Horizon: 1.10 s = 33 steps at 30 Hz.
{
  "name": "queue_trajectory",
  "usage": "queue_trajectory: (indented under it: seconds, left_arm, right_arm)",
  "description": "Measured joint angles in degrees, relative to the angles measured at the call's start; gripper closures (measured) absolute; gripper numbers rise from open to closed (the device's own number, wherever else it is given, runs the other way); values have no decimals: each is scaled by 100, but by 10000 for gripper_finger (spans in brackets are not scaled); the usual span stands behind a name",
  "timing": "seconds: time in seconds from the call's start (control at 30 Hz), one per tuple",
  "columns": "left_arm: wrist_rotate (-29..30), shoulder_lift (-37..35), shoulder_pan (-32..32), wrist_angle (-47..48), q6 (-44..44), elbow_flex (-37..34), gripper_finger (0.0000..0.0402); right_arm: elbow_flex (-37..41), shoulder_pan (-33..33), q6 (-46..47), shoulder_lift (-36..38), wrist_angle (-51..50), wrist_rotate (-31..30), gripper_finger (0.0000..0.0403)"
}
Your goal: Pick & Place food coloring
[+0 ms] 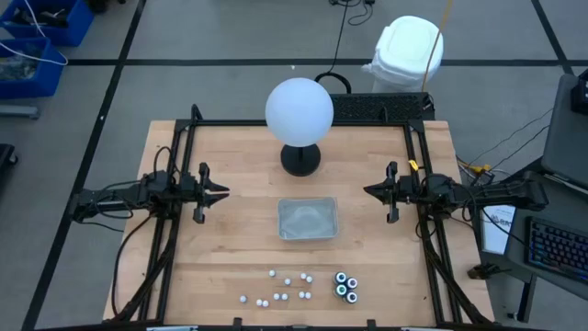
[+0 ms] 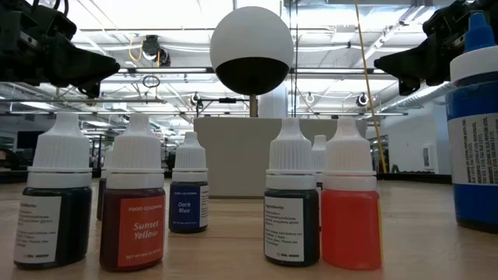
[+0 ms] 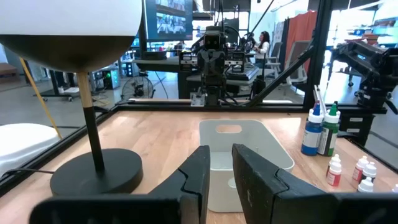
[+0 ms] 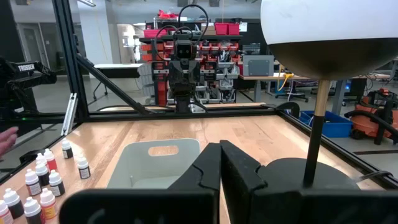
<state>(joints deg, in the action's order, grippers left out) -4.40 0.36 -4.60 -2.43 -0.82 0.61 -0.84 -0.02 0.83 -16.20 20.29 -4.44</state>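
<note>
Plainly nothing has been picked yet: the food coloring [image 1: 303,286] sits loose near the front edge of the table [image 1: 239,239], small white-topped bottles scattered beside four larger dark ones, none touched by either arm. Just behind them, mid-table, lies the clear tray [image 1: 308,219], which looks empty, and beyond it the white globe lamp [image 1: 299,115]. The left gripper [image 1: 220,193] hovers off the tray's left side, fingers a narrow gap apart and holding nothing; the right gripper [image 1: 371,191] waits opposite, pinched shut and empty. The step in hand is the first reach, I judge: one arm must swing forward, open wider and descend over a single bottle, clear of its neighbours
</note>
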Motion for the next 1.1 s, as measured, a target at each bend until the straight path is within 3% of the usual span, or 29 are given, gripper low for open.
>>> queue_trajectory:
  seconds: [1.1]
  left_arm:
    - [-8,0,2,-391,-438,-1,325]
  right_arm:
    - [0,0,307,1,219,1,403]
